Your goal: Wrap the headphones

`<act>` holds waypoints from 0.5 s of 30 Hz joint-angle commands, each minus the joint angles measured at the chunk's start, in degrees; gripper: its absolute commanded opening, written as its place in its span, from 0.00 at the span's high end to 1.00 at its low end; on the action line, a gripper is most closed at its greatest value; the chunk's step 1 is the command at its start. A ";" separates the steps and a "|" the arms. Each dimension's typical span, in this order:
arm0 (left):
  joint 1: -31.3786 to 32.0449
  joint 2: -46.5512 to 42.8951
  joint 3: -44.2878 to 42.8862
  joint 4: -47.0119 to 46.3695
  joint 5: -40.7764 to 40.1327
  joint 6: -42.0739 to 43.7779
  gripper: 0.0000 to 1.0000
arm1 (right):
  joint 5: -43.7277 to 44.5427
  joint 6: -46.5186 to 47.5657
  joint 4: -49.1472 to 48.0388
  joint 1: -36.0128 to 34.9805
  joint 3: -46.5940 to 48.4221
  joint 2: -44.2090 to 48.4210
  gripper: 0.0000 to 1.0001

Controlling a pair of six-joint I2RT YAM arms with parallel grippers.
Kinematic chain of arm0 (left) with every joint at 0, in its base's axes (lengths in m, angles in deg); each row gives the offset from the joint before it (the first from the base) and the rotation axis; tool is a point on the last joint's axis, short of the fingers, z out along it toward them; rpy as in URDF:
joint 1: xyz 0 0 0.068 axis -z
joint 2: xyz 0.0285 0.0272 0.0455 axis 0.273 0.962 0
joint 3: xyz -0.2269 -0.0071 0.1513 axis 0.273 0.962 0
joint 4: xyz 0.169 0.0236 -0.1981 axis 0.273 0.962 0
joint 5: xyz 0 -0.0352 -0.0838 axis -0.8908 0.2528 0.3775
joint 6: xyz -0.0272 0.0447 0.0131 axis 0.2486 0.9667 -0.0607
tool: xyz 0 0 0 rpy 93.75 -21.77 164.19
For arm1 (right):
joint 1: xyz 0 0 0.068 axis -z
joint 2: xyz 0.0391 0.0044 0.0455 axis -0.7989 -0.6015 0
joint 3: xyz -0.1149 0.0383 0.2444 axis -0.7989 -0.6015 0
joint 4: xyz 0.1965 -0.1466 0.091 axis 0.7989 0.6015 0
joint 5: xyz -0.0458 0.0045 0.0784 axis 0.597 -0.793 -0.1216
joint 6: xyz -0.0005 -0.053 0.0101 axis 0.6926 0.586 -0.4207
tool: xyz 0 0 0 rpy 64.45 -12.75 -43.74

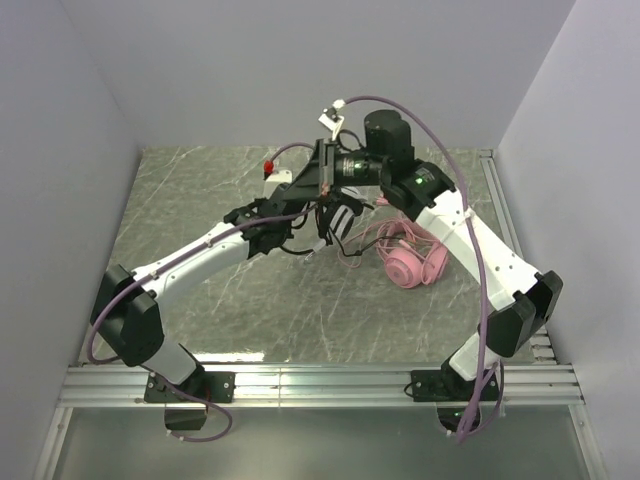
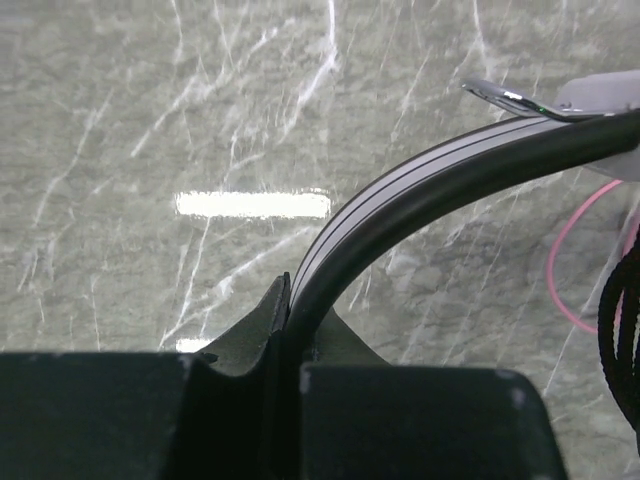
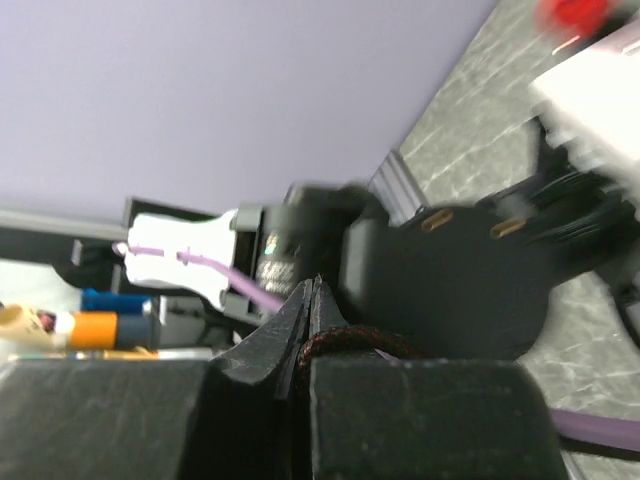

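Metal rail (image 1: 320, 383) up front, then a grey-green marbled bench (image 1: 200, 290) boxed in by pale walls (image 1: 300, 70). Both arms meet mid-bench and hide a lot. The left fingers (image 2: 283, 318) are clamped on the black-and-white headset (image 2: 420, 190) at its headband. The right fingers (image 3: 308, 305) are pressed together, pinching a black cable (image 3: 345, 345). The pink headset (image 1: 405, 262) lies on the bench just beside the right arm, with its pink cable (image 2: 565, 270) loose.
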 commanded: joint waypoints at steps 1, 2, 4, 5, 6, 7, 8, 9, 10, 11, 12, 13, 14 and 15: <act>2.93 -1.76 1.32 -2.05 -7.23 2.60 1.00 | -5.21 -2.13 -13.86 4.25 2.96 1.64 1.00; 3.19 -2.20 1.49 -2.31 -6.98 2.77 1.00 | -6.43 -3.18 -15.70 5.14 2.00 1.56 1.00; 3.89 -2.64 2.28 -3.54 -6.54 3.29 1.00 | -7.67 -4.68 -17.90 7.50 0.68 1.64 1.00; 4.33 -3.34 2.55 -3.98 -6.27 3.47 1.00 | -8.63 -6.34 -20.52 8.04 -0.90 1.90 1.00; 4.60 -3.69 3.33 -5.20 -6.10 4.08 1.00 | -9.08 -6.96 -21.59 8.57 -1.61 1.82 1.00; 4.77 -4.48 3.60 -5.74 -5.83 4.44 1.00 | -9.26 -7.75 -22.04 9.36 -2.05 1.82 1.00; 5.30 -4.84 3.95 -6.26 -5.57 4.53 1.00 | -9.69 -8.02 -22.48 9.71 -3.01 1.73 1.00; 5.56 -5.28 4.22 -6.70 -5.48 4.62 1.00 | -9.79 -8.37 -23.96 9.98 -3.46 1.73 1.00; 5.74 -5.89 4.65 -7.41 -5.31 4.88 1.00 | -9.96 -9.07 -25.19 10.41 -4.16 1.73 1.00; 6.09 -6.24 4.83 -7.76 -4.87 4.97 1.00 | -10.05 -9.60 -25.90 10.77 -4.51 1.47 1.00; 6.27 -6.60 5.36 -8.20 -4.60 5.40 1.00 | -10.31 -10.04 -26.61 10.94 -4.86 1.38 1.00; 6.53 -7.38 5.62 -9.07 -4.43 5.49 1.00 | -10.40 -10.74 -27.48 11.29 -5.13 1.03 1.00; 6.88 -7.82 5.89 -9.60 -4.25 5.58 1.00 | -10.49 -11.01 -27.75 11.39 -5.13 0.42 1.00; 7.06 -8.18 6.41 -9.96 -4.08 5.76 1.00 | -10.58 -11.19 -27.93 11.39 -5.22 0.06 1.00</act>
